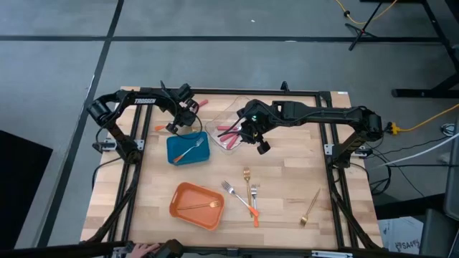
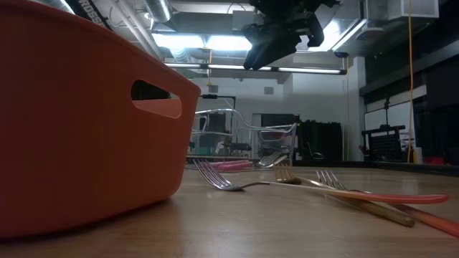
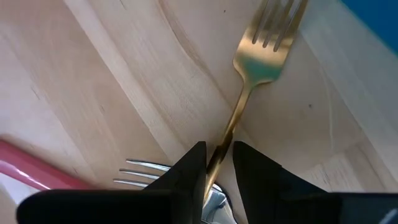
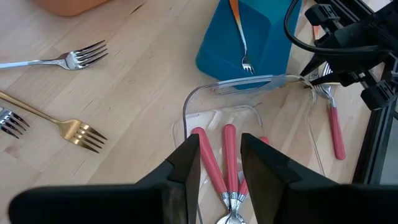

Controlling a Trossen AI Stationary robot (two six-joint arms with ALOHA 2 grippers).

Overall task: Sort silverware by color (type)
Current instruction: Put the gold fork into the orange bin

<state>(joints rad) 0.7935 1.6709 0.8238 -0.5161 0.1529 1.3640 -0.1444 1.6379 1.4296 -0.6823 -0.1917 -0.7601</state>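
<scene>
My left gripper (image 1: 181, 120) is at the far side of the blue container (image 1: 188, 149), part open around a gold fork's handle. A silver fork with a red handle (image 3: 37, 171) lies on the table under it. My right gripper (image 4: 214, 165) is open and empty above the clear container (image 1: 229, 133), which holds several red-handled forks (image 4: 229, 155). The blue container holds an orange-handled fork (image 4: 239, 31). The orange container (image 1: 196, 206) holds a gold fork (image 1: 201, 207). Loose forks (image 1: 247, 192) lie at the table's middle near side, and a gold fork (image 1: 310, 208) at the near right. My left gripper has the gold fork's thin handle (image 3: 225, 140) between its two fingers, not yet pinched. The fork runs along the fingers and sticks out ahead of them, tines (image 3: 277, 18) foremost, over the bare wood beside the blue container (image 3: 373, 18). How much handle lies behind the fingers is hidden.
The loose forks near the middle are a gold one (image 4: 56, 124) and silver ones (image 4: 62, 59). In the low view the orange container (image 2: 79, 129) fills the left and forks (image 2: 308, 188) lie in front. Dark frame rails (image 1: 330, 143) border the table.
</scene>
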